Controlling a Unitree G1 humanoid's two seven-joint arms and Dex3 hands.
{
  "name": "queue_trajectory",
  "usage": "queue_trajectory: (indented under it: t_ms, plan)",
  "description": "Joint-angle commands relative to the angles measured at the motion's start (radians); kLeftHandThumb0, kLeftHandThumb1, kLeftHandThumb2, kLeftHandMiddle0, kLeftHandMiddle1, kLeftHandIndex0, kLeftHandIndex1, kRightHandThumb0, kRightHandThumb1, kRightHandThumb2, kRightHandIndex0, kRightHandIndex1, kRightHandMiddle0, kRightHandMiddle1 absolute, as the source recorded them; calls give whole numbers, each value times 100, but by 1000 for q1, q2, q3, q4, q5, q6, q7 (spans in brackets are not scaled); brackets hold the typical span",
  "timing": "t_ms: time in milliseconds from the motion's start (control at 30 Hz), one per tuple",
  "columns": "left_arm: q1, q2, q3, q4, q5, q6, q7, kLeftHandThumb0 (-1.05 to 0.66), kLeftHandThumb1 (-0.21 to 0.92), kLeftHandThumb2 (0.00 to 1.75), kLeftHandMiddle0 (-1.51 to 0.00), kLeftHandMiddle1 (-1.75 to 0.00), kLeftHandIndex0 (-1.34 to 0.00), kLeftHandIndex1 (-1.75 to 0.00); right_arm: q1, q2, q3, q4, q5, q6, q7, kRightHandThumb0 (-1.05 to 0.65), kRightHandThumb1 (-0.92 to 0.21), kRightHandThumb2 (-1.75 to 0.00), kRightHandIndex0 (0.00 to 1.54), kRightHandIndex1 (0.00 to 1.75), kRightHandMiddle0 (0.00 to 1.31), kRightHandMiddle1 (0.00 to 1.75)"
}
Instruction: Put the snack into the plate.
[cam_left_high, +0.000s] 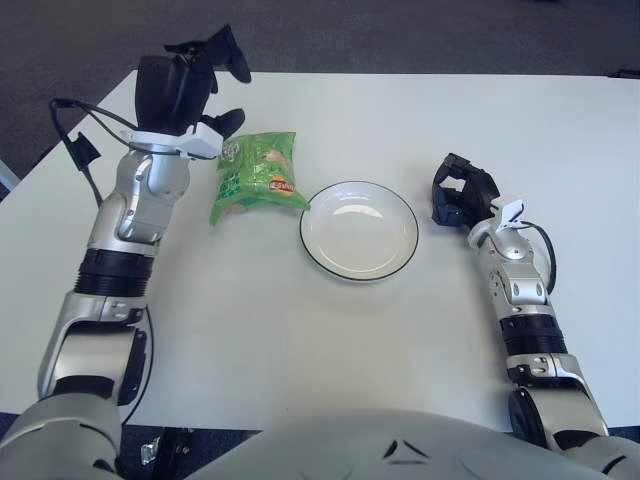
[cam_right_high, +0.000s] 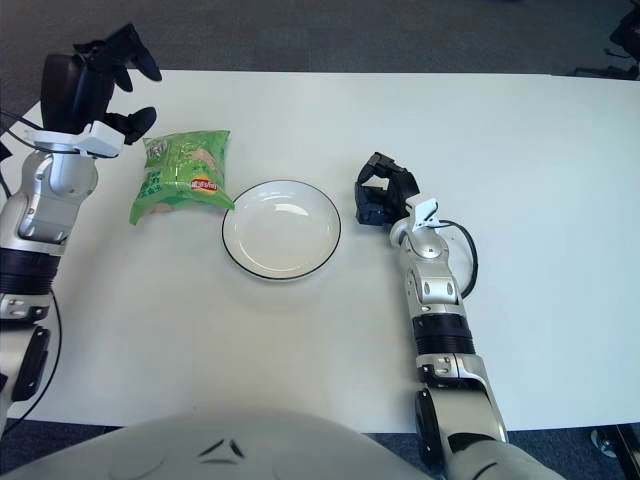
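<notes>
At far left the left hand (cam_left_high: 190, 85) is raised above the white table (cam_left_high: 330, 330), its fingers spread and holding nothing, just left of the snack's far end; the snack (cam_left_high: 256, 178), a green bag, lies flat on the table, its near right corner just beside the plate's rim; the plate (cam_left_high: 359, 229), white with a dark edge, sits mid-table; to its right, apart from it, shows the right hand (cam_left_high: 458, 192), fingers curled, gripping nothing.
</notes>
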Motion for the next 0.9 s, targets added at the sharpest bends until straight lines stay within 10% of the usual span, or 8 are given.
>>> queue_trajectory:
  t_ms: [0, 333, 467, 600, 867]
  plan:
    - [-47, 75, -27, 55, 33, -49, -57, 0, -1, 167, -89, -168, -61, -175, 69, 3, 21, 57, -32, 70, 5, -50, -28, -136, 127, 175, 65, 175]
    - [-93, 190, -84, 159, 56, -177, -177, 0, 40, 118, -55, -166, -41, -169, 74, 3, 23, 48, -30, 73, 6, -50, -28, -136, 127, 175, 65, 175]
    - [-102, 220, -98, 188, 34, -218, -243, 28, 73, 62, -46, -155, -13, -155, 74, 3, 23, 47, -29, 72, 8, -50, -28, -136, 127, 175, 65, 175]
    - [-113, 253, -117, 217, 71, -275, -252, -10, 29, 110, -18, -130, -3, -144, 74, -1, 22, 48, -27, 72, 12, -50, -28, -136, 126, 175, 65, 175]
    - [-168, 338, -206, 266, 381, -377, -7, -35, 23, 112, -3, -83, 0, -107, 73, -3, 22, 50, -29, 73, 12, -50, -28, -136, 126, 175, 65, 175]
